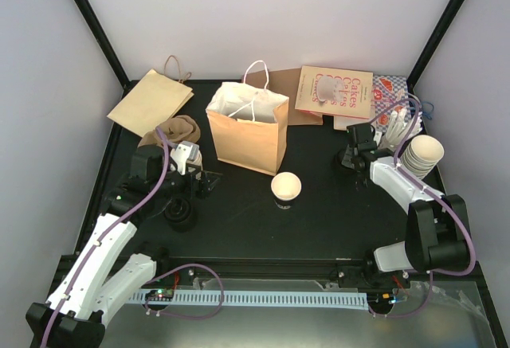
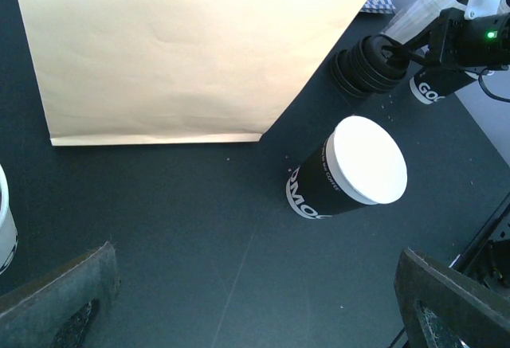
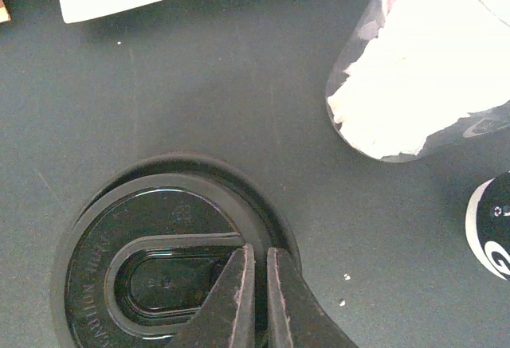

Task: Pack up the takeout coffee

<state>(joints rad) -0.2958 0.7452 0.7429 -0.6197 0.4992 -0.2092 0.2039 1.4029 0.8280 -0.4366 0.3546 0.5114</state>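
Note:
The takeout coffee cup point(image 1: 285, 187) stands upright and open-topped in the middle of the table; it is black with white lettering and white inside point(image 2: 351, 173). Its black lid point(image 3: 159, 260) tops a stack of lids point(image 2: 368, 65) at the right. My right gripper point(image 3: 259, 256) is shut there, pinching that lid's rim between its fingertips point(image 1: 355, 157). My left gripper point(image 2: 255, 308) hangs open over bare table to the left of the cup point(image 1: 195, 174), with nothing between its fingers. The tan paper bag point(image 1: 247, 129) stands open behind the cup.
A stack of black cups point(image 1: 421, 155) and a plastic sleeve of white items point(image 3: 414, 85) lie at the right. A cake book point(image 1: 335, 91) and a flat brown bag point(image 1: 150, 101) lie at the back. A black round object point(image 1: 179, 217) sits by my left arm.

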